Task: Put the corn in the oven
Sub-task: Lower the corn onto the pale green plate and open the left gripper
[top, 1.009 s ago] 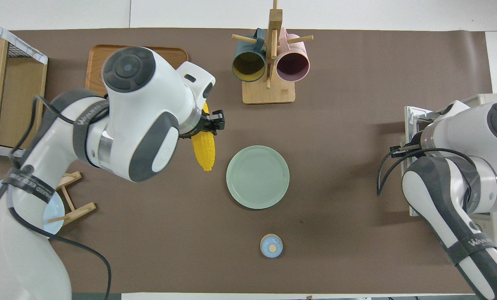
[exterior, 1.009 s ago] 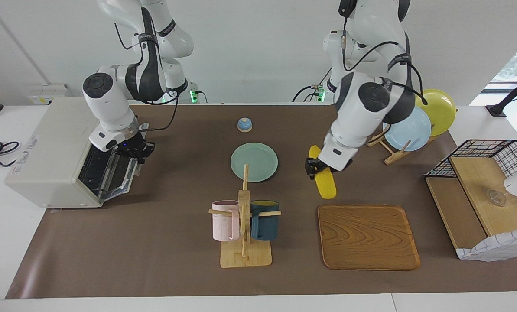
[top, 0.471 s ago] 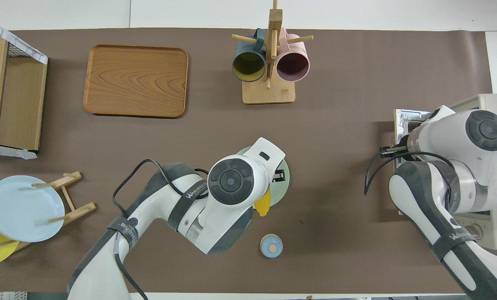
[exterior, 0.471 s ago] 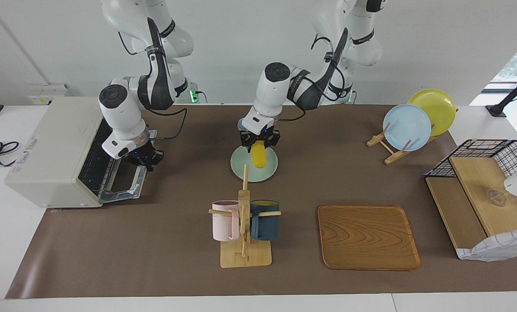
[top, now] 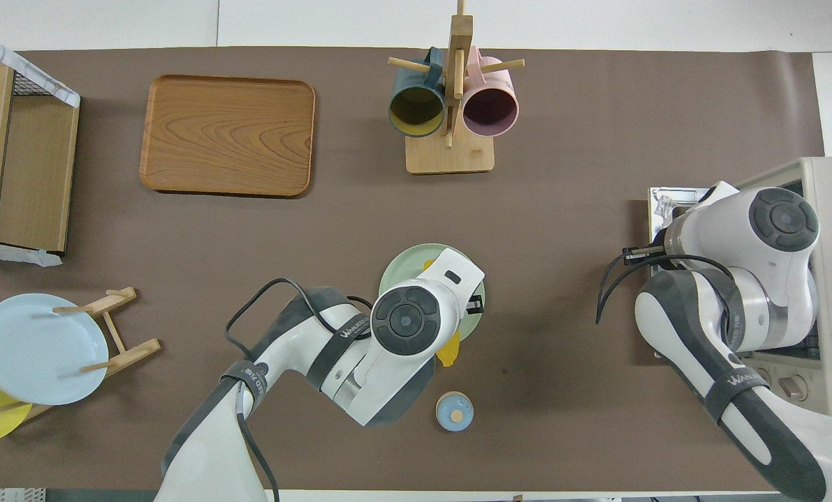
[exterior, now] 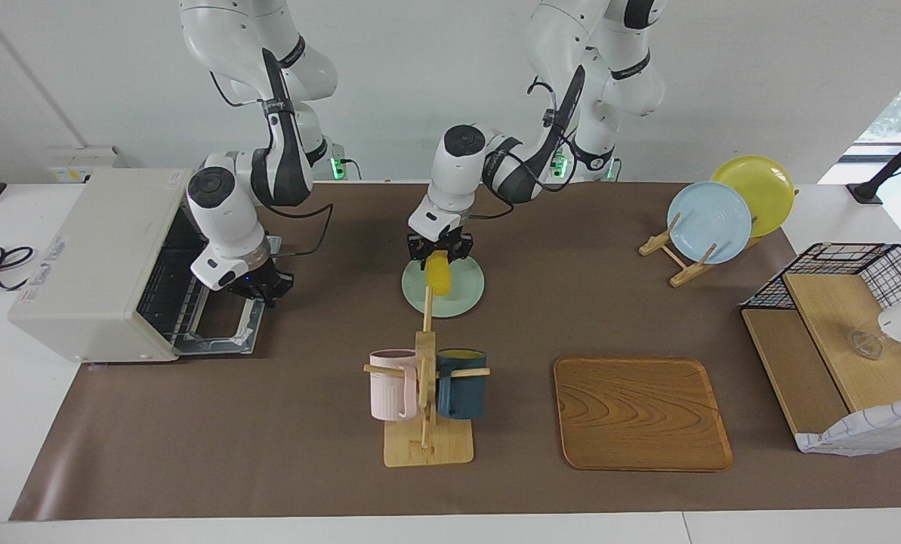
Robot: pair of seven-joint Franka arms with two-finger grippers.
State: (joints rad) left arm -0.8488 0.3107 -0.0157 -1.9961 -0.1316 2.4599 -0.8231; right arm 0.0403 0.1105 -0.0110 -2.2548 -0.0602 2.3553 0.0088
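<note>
The yellow corn (exterior: 439, 277) hangs tilted from my left gripper (exterior: 438, 255), which is shut around its middle, over the green plate (exterior: 461, 298). From overhead, only the corn's two ends show under the left wrist. The off-white oven (exterior: 95, 249) stands at the right arm's end of the table with its door (exterior: 220, 332) folded down nearly flat and the wire rack showing inside. My right gripper (exterior: 260, 291) is shut against the door's free edge. In the overhead view the right wrist hides that gripper.
A wooden mug rack (exterior: 425, 393) with a pink and a dark blue mug stands farther from the robots than the green plate. A wooden tray (exterior: 641, 412), a plate stand with blue and yellow plates (exterior: 711, 221) and a wire shelf (exterior: 835, 332) are toward the left arm's end. A small blue knob (top: 454, 411) lies near the robots.
The left gripper carried the corn from beside the wooden tray to over the green plate. The right gripper pushed the oven door down from half open to nearly flat.
</note>
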